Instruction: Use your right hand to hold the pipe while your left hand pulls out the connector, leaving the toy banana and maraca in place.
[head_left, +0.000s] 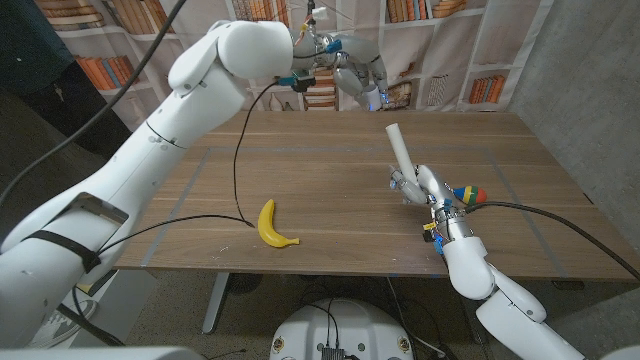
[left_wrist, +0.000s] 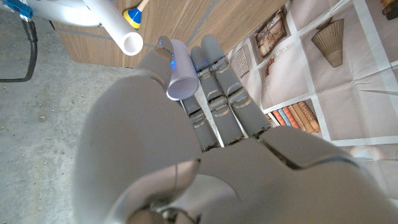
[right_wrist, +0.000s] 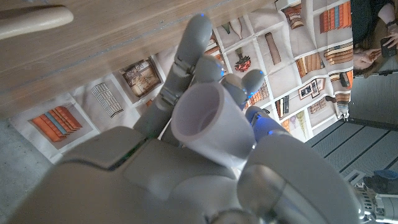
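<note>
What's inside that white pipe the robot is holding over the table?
The white plastic pipe, gripped by the right hand, has an open end that looks hollow and empty. Deeper inside is hidden by its wall and the fingers.

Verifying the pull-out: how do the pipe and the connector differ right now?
The pipe sits in the right robot hand, low over the table; the connector is in the left robot hand, high near the far edge. The pipe is long and sticks out of its grip; the connector is a short stub. Both are white open tubes, now apart.
</note>
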